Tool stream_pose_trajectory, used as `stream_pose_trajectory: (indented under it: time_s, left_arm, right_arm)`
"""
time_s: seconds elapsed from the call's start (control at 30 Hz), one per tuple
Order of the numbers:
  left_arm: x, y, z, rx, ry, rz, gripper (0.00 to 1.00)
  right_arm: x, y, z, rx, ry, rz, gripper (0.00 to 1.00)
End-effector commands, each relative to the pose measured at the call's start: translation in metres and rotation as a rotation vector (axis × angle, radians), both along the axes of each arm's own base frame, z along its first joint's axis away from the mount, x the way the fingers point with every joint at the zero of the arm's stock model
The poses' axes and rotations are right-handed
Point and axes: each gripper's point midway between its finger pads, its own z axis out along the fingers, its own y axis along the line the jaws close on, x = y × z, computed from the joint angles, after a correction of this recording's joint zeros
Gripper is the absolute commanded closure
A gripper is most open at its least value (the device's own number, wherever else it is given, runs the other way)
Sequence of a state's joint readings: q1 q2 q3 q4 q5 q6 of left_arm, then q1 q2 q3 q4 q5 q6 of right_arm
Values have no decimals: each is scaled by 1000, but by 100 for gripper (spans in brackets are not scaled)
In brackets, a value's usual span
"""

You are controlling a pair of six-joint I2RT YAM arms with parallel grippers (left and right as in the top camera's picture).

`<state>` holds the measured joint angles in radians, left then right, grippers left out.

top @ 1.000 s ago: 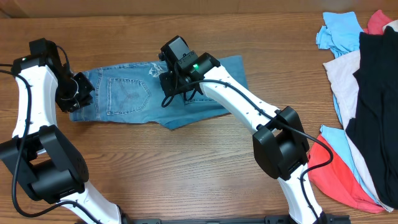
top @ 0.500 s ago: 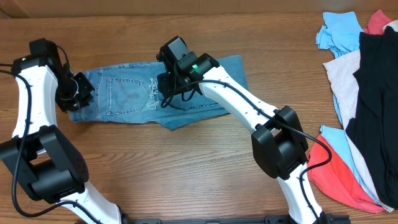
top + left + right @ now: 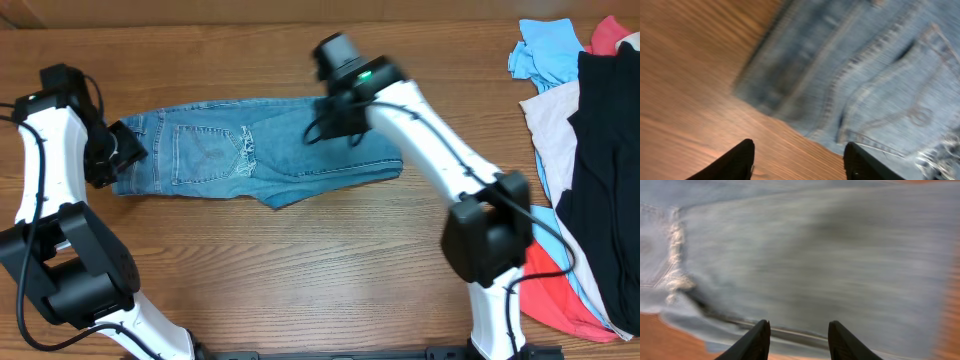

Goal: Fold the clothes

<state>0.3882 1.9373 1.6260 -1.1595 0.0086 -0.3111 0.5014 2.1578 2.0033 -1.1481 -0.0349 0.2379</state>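
Left claw [image 3: 800, 161] is spread and empty at the waistband end of the folded light blue denim jeans [image 3: 260, 150] on the wooden table [image 3: 300, 270]. Only its wrist cam shows that gap. Right claw [image 3: 799, 339], also spread and empty, hangs over the leg fabric.

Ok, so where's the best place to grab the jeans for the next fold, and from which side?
Pinch the leg end of the jeans, at the robot's right, coming down from above on that side. They lie flat, lengthwise across the table, so that free edge should lift over toward the waistband.
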Motion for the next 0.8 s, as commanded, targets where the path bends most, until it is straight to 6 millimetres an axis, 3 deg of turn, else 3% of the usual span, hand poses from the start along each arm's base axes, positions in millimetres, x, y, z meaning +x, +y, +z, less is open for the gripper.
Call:
stream_pose_trajectory:
  time_s: [0.0, 0.17, 0.27, 0.47, 0.77]
  left_arm:
    - [-10, 29, 7, 94, 18, 58, 37]
    - [0, 40, -10, 93, -15, 69, 31]
    - [17, 28, -35, 6, -43, -28, 30]
    - [26, 31, -82, -23, -6, -30, 29]
    - [13, 27, -140, -72, 107, -30, 29]
  right_arm:
    - [13, -41, 28, -21, -46, -81, 59]
    - [12, -65, 24, -34, -1, -125, 59]
    - [11, -66, 24, -35, 3, -126, 59]
    - [11, -66, 24, -35, 4, -126, 59]
    - [9, -67, 23, -40, 13, -126, 59]
